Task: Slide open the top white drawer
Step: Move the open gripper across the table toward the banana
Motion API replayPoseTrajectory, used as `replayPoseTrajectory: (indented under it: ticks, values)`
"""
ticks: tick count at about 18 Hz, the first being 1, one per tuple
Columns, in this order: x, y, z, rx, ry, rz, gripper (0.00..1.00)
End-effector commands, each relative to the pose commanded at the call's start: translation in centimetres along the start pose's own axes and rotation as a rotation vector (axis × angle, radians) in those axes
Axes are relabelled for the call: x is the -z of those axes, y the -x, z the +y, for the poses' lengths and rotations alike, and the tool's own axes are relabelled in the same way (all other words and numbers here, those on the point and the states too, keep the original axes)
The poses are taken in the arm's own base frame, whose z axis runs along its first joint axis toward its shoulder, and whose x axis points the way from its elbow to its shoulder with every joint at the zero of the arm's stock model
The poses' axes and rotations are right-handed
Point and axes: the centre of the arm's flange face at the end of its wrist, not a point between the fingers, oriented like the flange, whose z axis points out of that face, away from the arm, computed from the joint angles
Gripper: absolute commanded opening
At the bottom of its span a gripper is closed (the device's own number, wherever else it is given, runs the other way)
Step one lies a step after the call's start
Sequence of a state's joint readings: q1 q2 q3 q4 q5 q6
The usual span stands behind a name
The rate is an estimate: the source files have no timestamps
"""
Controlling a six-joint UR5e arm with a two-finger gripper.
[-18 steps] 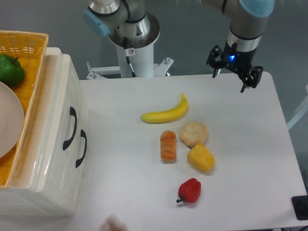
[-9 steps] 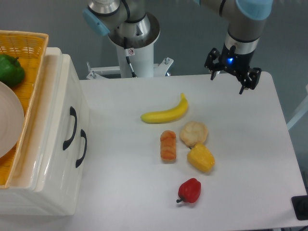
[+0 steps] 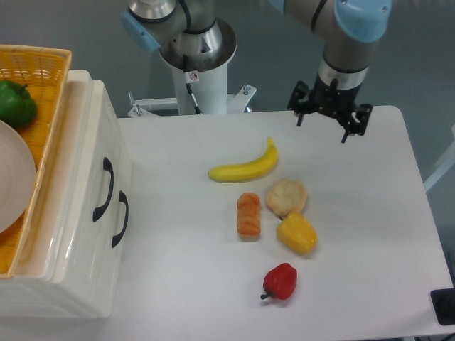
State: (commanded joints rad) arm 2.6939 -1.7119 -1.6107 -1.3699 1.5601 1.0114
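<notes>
- Looking down at the table (image 3: 185,284), I have the gripper (image 3: 328,121) hanging over the far edge, fingers spread apart and holding nothing
- The top white drawer (image 3: 85,177) sits in the cabinet at the left side of the table, pushed in flush with the second drawer front (image 3: 106,245) beside it
- Its black handle (image 3: 105,188) runs lengthwise along the cabinet face, roughly near-to-far in this view (the matching lower handle (image 3: 121,218) lies just beside it, so I must not confuse the two)
- The relation that matters to me: the handle lies well to the left of the jaws and nearer the camera, with the banana (image 3: 244,167) roughly between them
- My judgement is that I need to cross leftward over the banana, turn the fingers to straddle the handle across its long axis, then pull rightward, away from the cabinet
- The bread roll (image 3: 286,197), orange roll (image 3: 248,214), yellow piece (image 3: 297,234) and red pepper (image 3: 281,280) lie in the table's middle, well apart from the cabinet face
- A yellow basket (image 3: 43,64) rests on top of the cabinet
</notes>
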Motion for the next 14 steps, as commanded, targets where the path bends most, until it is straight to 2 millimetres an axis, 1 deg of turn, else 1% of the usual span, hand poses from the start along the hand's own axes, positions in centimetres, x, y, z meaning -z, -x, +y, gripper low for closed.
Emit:
replayPoseTrajectory:
  ticks: [1, 4, 7, 9, 11, 14]
  values:
    - [0.0, -0.7, -0.8, 0.017, -0.004, -0.003, 1.0]
    - [-0.1, -1.8, -2.1, 0.08, -0.014, 0.009, 1.0]
    - [-0.1, -3.2, -3.8, 0.179, -0.04, 0.033, 1.0]
    - [0.0, -3.7, -4.3, 0.237, -0.052, 0.043, 1.0]
    - [-0.1, -4.7, -5.2, 0.268, -0.052, 0.045, 1.0]
    - [-0.8, -6.2, -6.8, 0.33, -0.038, 0.055, 1.0]
